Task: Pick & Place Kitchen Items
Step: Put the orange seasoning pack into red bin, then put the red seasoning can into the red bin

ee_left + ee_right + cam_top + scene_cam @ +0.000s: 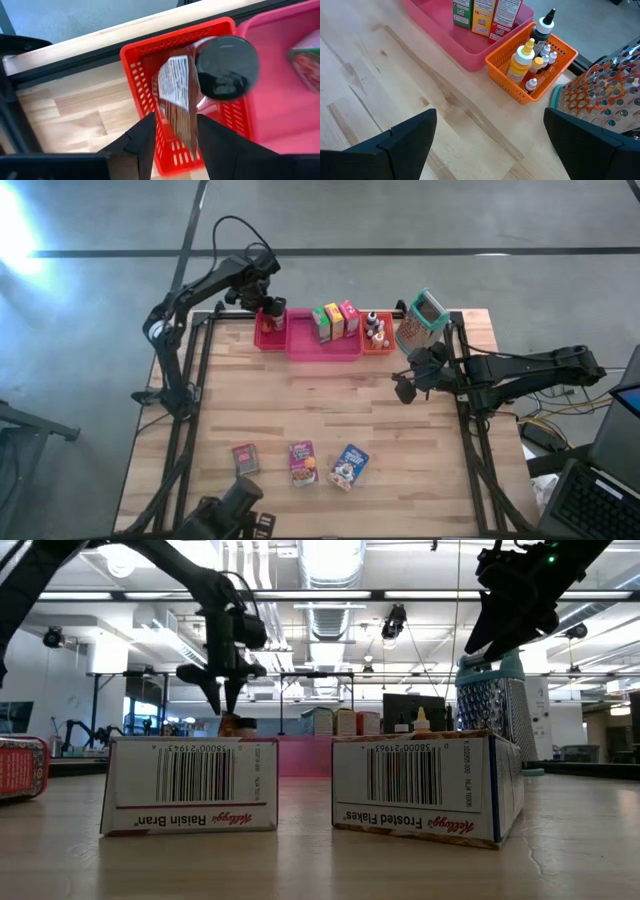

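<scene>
A small jar [200,85] with a dark lid [227,67] and a brown label stands upright inside the red bin [270,332] at the table's far left. My left gripper [176,145] hangs just above the jar, pointing down, fingers apart; in the low view its tips [222,705] end above the jar [237,725]. Three small boxes [335,320] stand in the pink tray [325,345]. Several little bottles [532,55] stand in the orange bin [530,70]. My right gripper [405,385] hovers wide open over the right of the table.
A red-brown box [245,458], a purple box [303,463] and a blue box [350,466] lie near the table's front edge. A metal grater [422,320] with a teal top stands beside the orange bin at the far right. Bare wood lies between the bins and these boxes.
</scene>
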Robot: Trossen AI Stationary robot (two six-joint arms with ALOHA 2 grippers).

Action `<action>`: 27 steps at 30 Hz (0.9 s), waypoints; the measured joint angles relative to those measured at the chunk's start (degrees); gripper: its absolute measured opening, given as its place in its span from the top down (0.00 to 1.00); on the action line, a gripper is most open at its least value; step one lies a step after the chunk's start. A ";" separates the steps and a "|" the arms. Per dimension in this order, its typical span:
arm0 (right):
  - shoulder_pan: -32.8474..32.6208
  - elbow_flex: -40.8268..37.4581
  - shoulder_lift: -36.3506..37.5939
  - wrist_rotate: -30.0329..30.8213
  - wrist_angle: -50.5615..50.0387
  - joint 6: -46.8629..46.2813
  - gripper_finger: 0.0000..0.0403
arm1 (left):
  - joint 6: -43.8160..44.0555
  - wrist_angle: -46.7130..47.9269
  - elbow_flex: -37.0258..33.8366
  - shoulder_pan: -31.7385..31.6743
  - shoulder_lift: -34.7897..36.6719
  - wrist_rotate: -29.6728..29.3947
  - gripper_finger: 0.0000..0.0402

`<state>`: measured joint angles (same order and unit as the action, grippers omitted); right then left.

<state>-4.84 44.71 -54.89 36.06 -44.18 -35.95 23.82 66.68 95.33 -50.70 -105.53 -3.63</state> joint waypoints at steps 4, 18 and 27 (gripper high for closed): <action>0.00 0.00 0.00 0.00 0.00 0.01 0.10 | -0.12 1.10 0.02 -0.02 3.56 0.95 0.64; 0.00 0.00 0.00 0.01 0.00 -0.01 0.10 | 0.08 8.38 0.02 1.34 15.53 5.02 0.65; 0.00 0.00 0.00 0.00 0.00 0.00 0.10 | 0.76 13.47 0.02 3.56 20.66 4.89 0.65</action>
<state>-4.84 44.71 -54.89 36.06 -44.18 -35.95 24.58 80.16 95.35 -47.14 -84.86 1.26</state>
